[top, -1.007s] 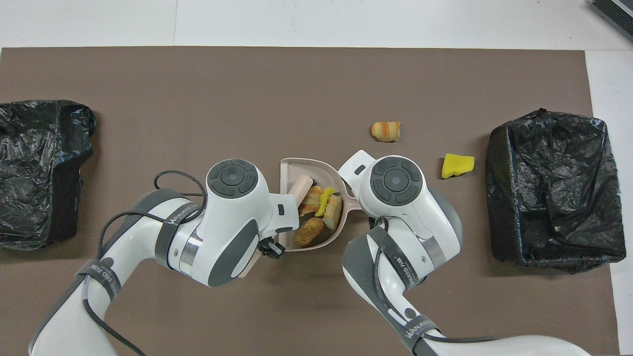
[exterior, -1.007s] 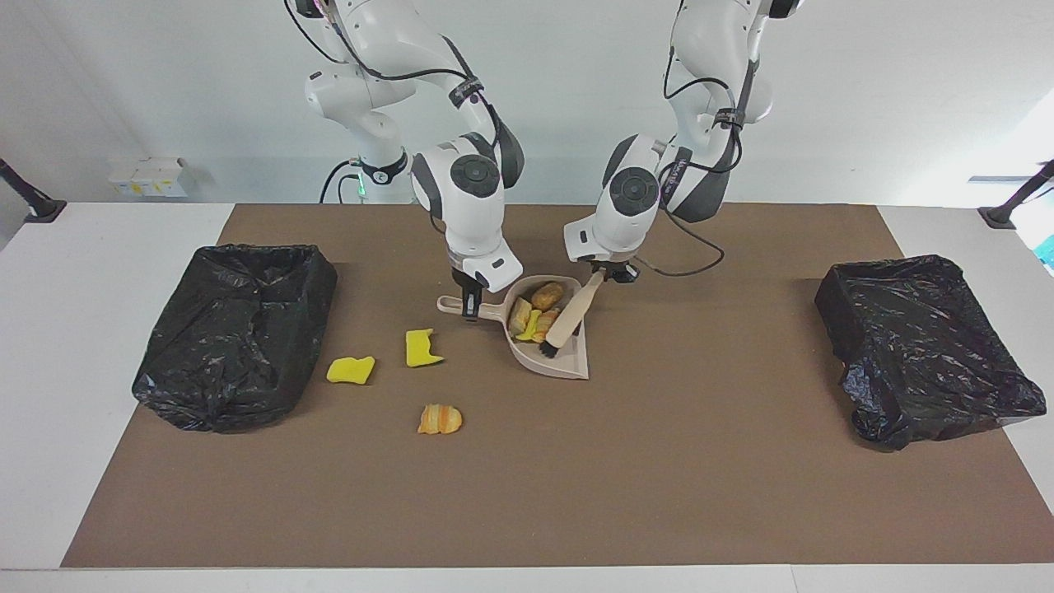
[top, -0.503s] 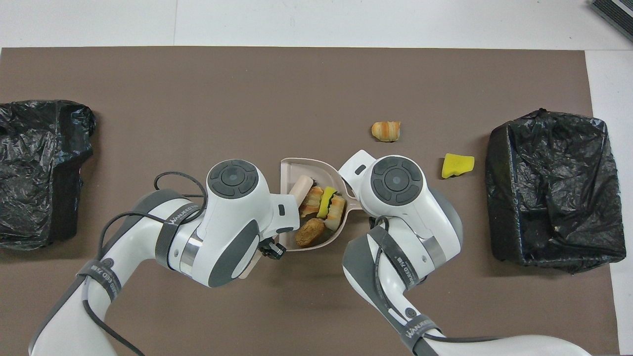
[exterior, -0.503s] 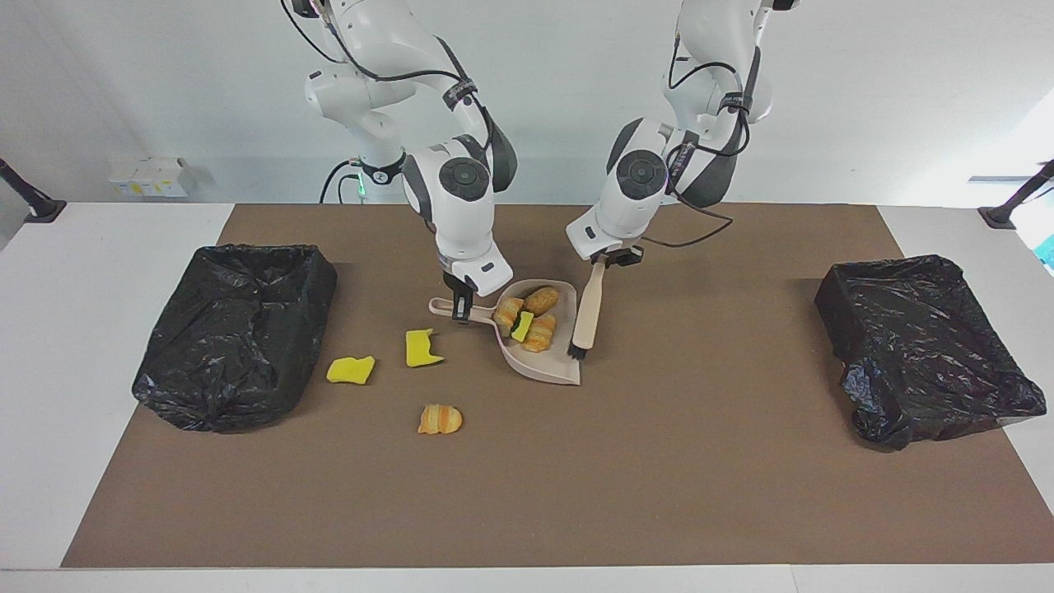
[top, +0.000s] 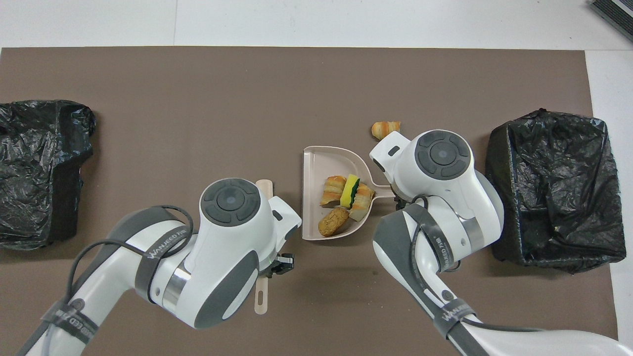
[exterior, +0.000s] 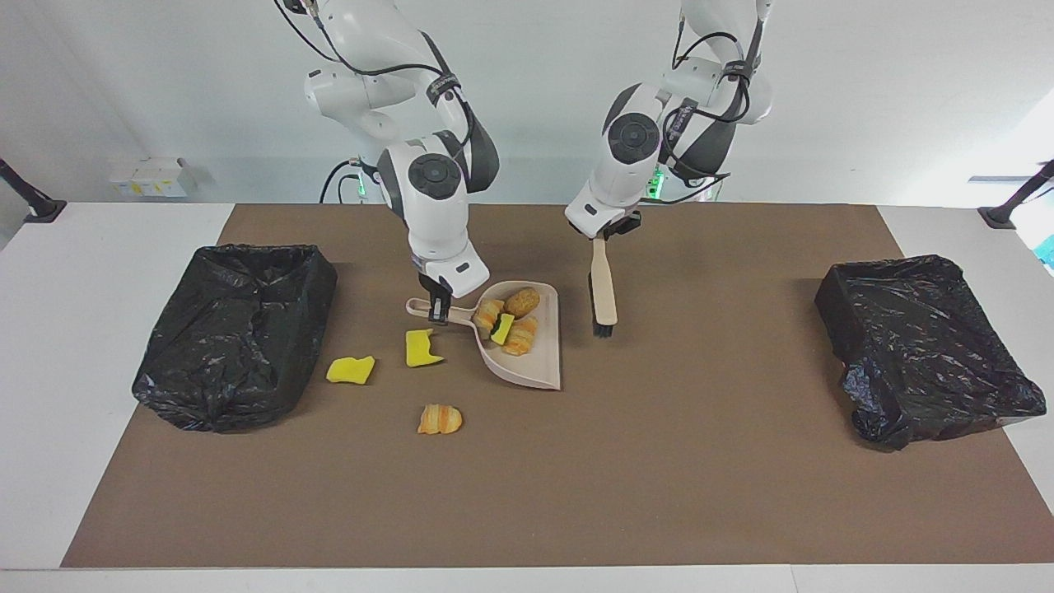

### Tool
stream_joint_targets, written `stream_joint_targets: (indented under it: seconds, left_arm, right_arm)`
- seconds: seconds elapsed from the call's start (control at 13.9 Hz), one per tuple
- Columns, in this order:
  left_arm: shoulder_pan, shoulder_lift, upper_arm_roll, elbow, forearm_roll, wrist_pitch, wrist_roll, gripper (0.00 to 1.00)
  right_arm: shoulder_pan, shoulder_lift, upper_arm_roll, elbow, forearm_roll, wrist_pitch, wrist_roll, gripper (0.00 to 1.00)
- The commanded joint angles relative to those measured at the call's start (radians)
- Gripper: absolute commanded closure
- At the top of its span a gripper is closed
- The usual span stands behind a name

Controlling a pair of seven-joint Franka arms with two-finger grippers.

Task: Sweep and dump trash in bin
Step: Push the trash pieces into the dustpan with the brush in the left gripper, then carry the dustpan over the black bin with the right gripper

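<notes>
The right tool [exterior: 436,306] is down low at the dustpan [exterior: 527,362], pinched tight on its handle, with the pan's open mouth pointing toward the left arm's end of the table. In that pan, just past the tool toward the left arm's end of the table, sit four scraps of trash [exterior: 509,319]: bread-like lumps with a yellow sponge piece wedged among them. From overhead the same pile [top: 346,202] sits toward the closed, rounded end of the dustpan [top: 316,163], beside the handle.

Over to the left tool [exterior: 603,236]: it's up in the air, clamped on the handle of the brush [exterior: 603,292], which is held nearly level, pointing away from the robots, dark bristles at the far end well above the brown mat [exterior: 576,494]. The brush hangs clear of the dustpan.

Loose trash on the mat: a yellow sponge [exterior: 422,347] lies right below the right tool, a little farther from the robots. A second yellow sponge [exterior: 351,369] lies beside that one, toward the right arm's end of the table, near the black-lined bin [exterior: 239,329]. A bread lump [exterior: 440,419] lies farther out again from the right tool.

A second black-lined bin [exterior: 922,346] stands well apart from the left tool, at the left arm's end of the table [exterior: 49,371].
</notes>
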Motion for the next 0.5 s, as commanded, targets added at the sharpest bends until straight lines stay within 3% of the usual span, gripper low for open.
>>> stream_joint_targets:
  seconds: [0.0, 0.22, 0.43]
  left_arm:
    - [-0.118, -0.131, 0.013, -0.163, -0.009, 0.054, -0.145, 1.0]
    - [-0.219, -0.215, 0.011, -0.29, -0.035, 0.145, -0.279, 1.0]
    - [-0.305, -0.22, 0.01, -0.365, -0.092, 0.235, -0.348, 1.0]
  right_arm:
    - [-0.066, -0.023, 0.009, 0.058, 0.054, -0.096, -0.124, 1.0]
    - [-0.151, -0.038, 0.009, 0.092, 0.088, -0.173, -0.253, 1.0]
    - [-0.259, -0.038, 0.007, 0.126, 0.145, -0.221, -0.423, 1.0]
